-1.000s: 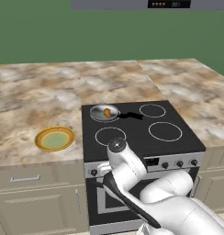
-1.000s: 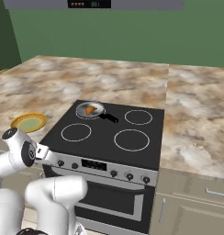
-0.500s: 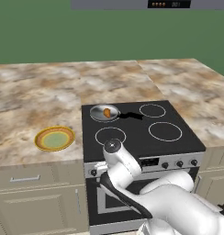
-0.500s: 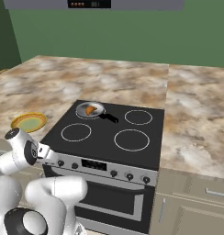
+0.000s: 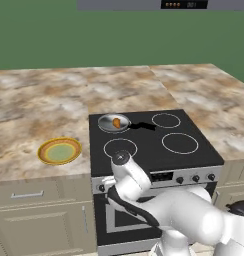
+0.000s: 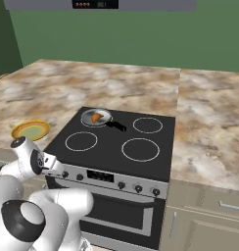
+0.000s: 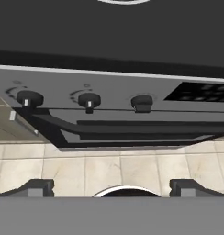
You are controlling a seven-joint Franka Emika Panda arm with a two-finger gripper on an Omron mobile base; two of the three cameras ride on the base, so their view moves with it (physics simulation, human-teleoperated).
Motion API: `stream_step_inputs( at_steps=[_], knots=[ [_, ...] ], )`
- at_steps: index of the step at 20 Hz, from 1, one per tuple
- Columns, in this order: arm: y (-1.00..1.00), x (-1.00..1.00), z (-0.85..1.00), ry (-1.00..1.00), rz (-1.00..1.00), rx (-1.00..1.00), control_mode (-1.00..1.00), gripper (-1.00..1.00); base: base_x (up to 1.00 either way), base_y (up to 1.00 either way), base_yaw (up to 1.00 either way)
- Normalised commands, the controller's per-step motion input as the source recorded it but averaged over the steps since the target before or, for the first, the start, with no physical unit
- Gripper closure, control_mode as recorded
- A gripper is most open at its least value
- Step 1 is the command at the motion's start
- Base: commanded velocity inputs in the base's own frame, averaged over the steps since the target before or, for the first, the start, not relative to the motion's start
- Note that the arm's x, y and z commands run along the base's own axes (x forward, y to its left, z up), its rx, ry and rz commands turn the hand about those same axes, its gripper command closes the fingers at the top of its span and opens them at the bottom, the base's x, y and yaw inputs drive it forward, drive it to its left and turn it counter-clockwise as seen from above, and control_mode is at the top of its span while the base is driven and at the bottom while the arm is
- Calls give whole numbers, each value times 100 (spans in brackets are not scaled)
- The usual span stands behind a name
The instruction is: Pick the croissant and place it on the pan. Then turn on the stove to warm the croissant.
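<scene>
the two-finger gripper (image 7: pixel 112 187), jaws released and empty, faces the black glass stove's (image 5: pixel 154 145) row of dark knobs (image 7: pixel 89 100), straight ahead, slightly above the fingertips.

In the left base view the arm (image 5: pixel 139 187) covers the left part of the stove's (image 5: pixel 159 145) front panel, hiding the knobs there except the leftmost. In the hand view the display (image 7: pixel 205 92) is cut off by the right edge, and the burner ring (image 7: pixel 125 1) by the top edge. The croissant (image 6: pixel 96 117) is too small to show detail.
</scene>
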Motion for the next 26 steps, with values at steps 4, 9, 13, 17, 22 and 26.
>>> stream_step_inputs(
  at_steps=[4, 9, 13, 17, 22, 26],
  knots=[
    [-11, 3, -28, -2, 0, 0, -100, -100, 0, 0, 0],
    [-11, 0, -31, -6, 0, 0, -100, -100, 0, 0, 0],
    [-11, 0, -26, -8, 0, 0, -100, -100, 0, 0, 0],
    [-20, 0, -22, -7, 0, 1, -100, -100, 0, 0, 0],
    [-28, 0, -16, -6, 0, 3, -100, -100, 0, 0, 0],
    [-33, 0, -13, -4, 0, 5, -100, -100, 0, 0, 0]
  ],
)
